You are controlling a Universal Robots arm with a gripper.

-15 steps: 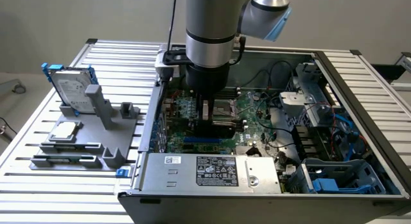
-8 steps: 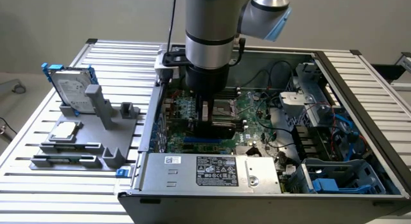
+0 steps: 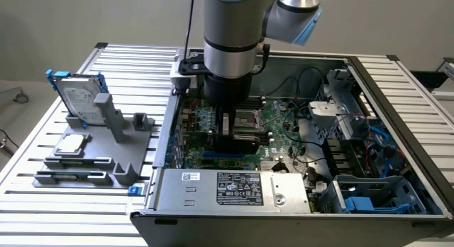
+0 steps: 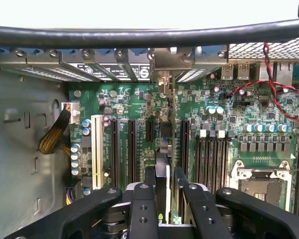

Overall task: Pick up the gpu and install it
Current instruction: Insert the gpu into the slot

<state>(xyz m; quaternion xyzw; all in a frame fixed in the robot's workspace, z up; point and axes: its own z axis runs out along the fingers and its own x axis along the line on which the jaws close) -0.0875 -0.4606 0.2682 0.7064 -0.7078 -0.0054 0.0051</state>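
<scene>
My gripper [image 3: 228, 131] is down inside the open computer case [image 3: 397, 98], over the green motherboard [image 3: 284, 125]. It is opening around the gpu [image 4: 162, 149], which the wrist view shows edge-on as a thin dark card between the two fingers [image 4: 150, 175]. The card stands upright among the black expansion slots [image 4: 132, 149]. Its metal end bracket [image 4: 164, 67] reaches the row of slot openings in the case's rear wall. In the exterior view the gpu [image 3: 230, 145] is a dark block under the gripper. Whether its lower edge sits in a slot is hidden.
A white slot [image 4: 96, 144], memory slots [image 4: 209, 159] and the open CPU socket [image 4: 261, 184] flank the card. Red wires [image 4: 273, 84] hang near the rear ports. Outside the case, a grey fixture [image 3: 99, 162] carries the blue-railed hard drive [image 3: 78, 98] and a silver chip [image 3: 71, 144]. The power supply [image 3: 234, 188] lies in front.
</scene>
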